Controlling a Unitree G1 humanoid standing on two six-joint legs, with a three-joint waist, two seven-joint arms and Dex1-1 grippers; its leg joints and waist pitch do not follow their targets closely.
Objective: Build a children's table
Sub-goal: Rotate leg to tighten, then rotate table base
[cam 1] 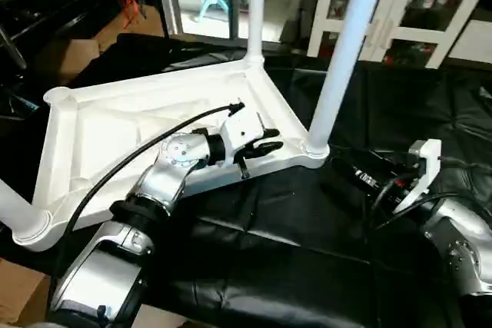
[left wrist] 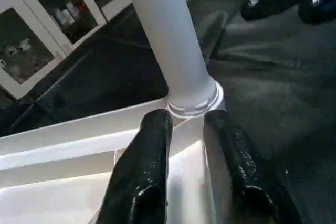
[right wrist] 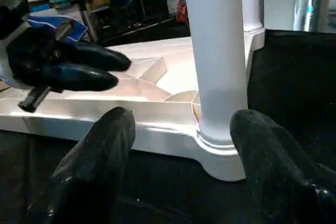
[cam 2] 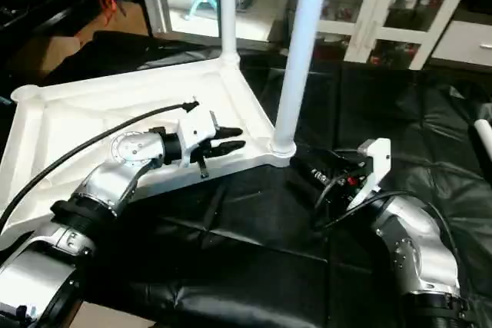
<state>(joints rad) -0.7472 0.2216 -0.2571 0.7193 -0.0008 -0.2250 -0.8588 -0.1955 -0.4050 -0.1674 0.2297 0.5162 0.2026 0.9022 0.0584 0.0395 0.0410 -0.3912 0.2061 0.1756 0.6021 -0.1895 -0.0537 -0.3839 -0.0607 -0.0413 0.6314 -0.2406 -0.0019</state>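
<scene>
The white tabletop lies upside down on black cloth, ribs up. One white leg stands in its near right corner socket. A second leg stands in the far right corner. A third leg is at the near left corner. My left gripper hovers over the near rim beside the near right socket, its fingers slightly open with nothing between them. My right gripper sits low on the cloth just right of that socket. It is open wide, with its fingers short of the leg's base.
The far left corner socket holds no leg. Black cloth covers the work surface. White glass-door cabinets stand behind. Cardboard boxes and dark shelving are at the back left. A black cable runs along my left forearm.
</scene>
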